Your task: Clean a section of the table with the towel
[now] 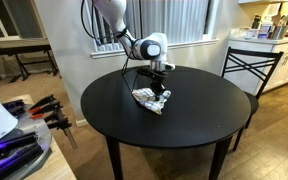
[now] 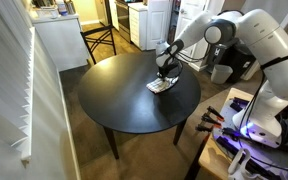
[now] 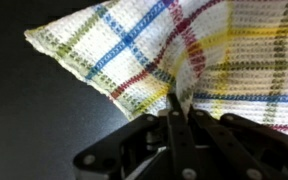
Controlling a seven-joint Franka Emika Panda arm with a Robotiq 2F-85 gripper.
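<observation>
Your gripper [image 1: 160, 93] pinches the towel [image 1: 150, 100]
Jaws closed on a fold; waffle weave, white with blue, red and yellow checks, bunched off centre toward the arm-side edge of the round black table [image 1: 189, 120]; one corner points away from the gripper, long axis unclear

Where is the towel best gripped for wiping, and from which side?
Pinch a raised fold of the towel, away from its corners, from straight above. It lies crumpled on the flat table, so only a ridge offers purchase; the hand is shut on such a fold.
</observation>
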